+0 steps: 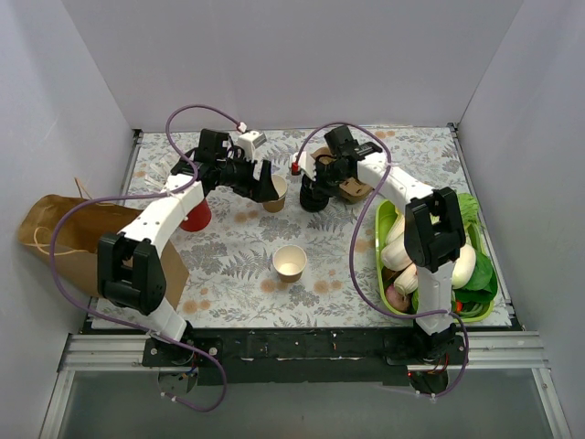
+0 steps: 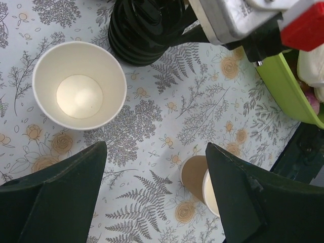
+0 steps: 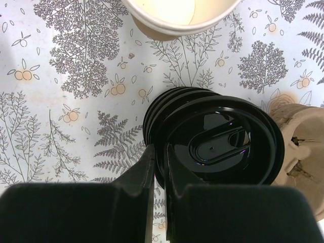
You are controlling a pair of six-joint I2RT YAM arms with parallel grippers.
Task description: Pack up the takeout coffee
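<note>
Pinching the top lid [image 3: 223, 144] off its stack [image 3: 152, 116], far middle of the desk [image 1: 228, 265]: your right hand [image 3: 158, 157], clamped on the rim. Left hand [image 2: 156, 149]: spread wide, empty, beside the lidless cup [image 1: 275, 191], presumably to steady it.

The top external camera looks down from high above and behind the arm bases and takes in the whole worktop [image 1: 228, 265]. The left wrist camera faces down at close range, with the left gripper [image 2: 157, 149] at the bottom of the frame. The right wrist camera sits closer still, behind the right gripper [image 3: 158, 152]. All three views share the stack of black lids [image 3: 212, 136]. It sits above mid-frame in the top external view and at the top edge in the left wrist view.
</note>
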